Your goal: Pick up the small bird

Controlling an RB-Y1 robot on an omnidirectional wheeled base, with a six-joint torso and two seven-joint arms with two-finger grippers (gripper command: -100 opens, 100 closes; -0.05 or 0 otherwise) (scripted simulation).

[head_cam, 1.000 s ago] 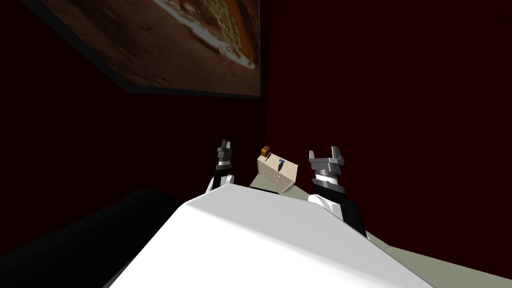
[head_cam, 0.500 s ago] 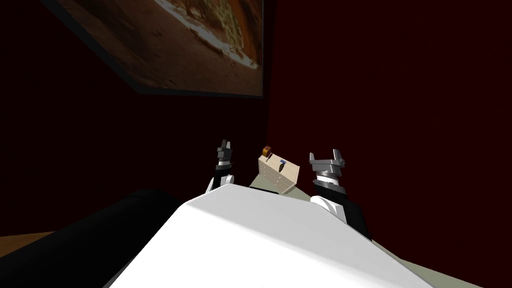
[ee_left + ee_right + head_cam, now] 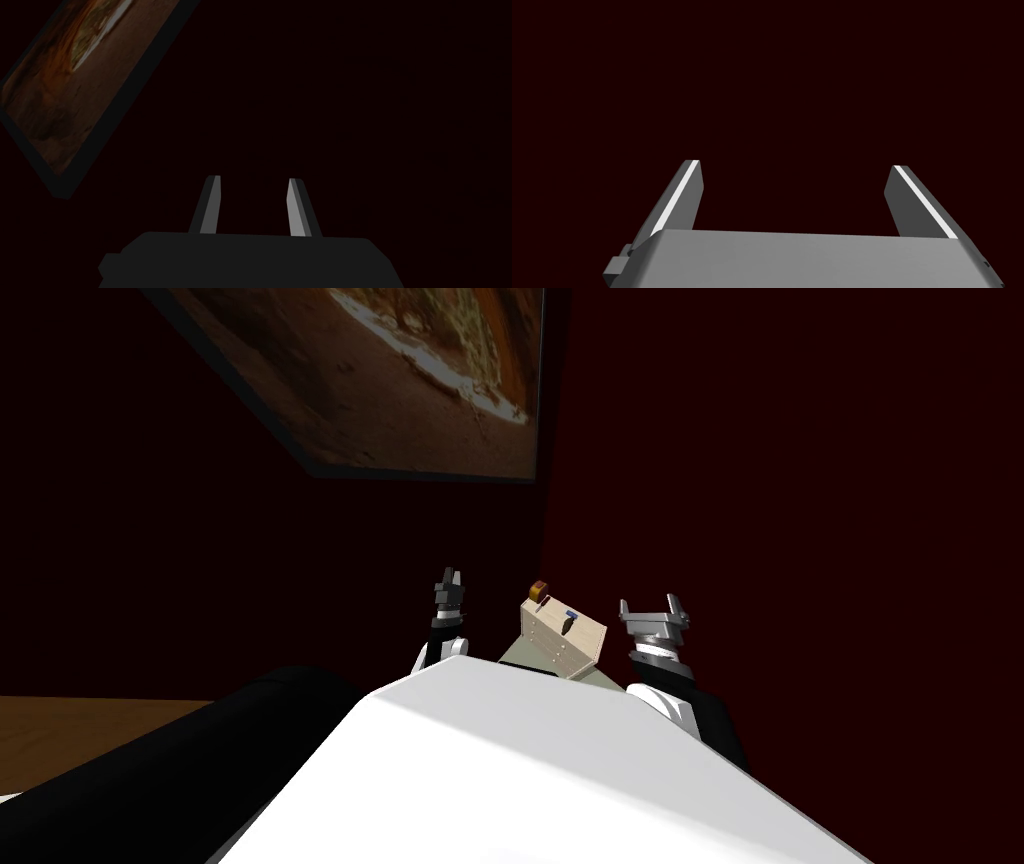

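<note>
A small light wooden drawer chest (image 3: 560,640) stands on the pale floor in the corner of dark red walls, between my two grippers in the head view. On its top sits a tiny dark and blue figure, the small bird (image 3: 569,619). A brown rounded object (image 3: 538,590) rests at the chest's far corner. My left gripper (image 3: 450,579) is raised to the left of the chest, with a narrow gap between its fingers (image 3: 211,202) and nothing in it. To the right of the chest my right gripper (image 3: 654,607) is held wide open, its fingers (image 3: 682,197) empty.
A large framed picture (image 3: 400,378) hangs on the left wall above the chest. A dark rounded bulk (image 3: 150,768) lies at the lower left, with wooden floor (image 3: 70,728) beyond it. Pale floor (image 3: 610,676) surrounds the chest.
My whole view has swung, so the chest and the framed picture sit slightly further right. A strip of wooden floor has come into sight at lower left. My left gripper keeps its pose; my right gripper has lowered slightly.
</note>
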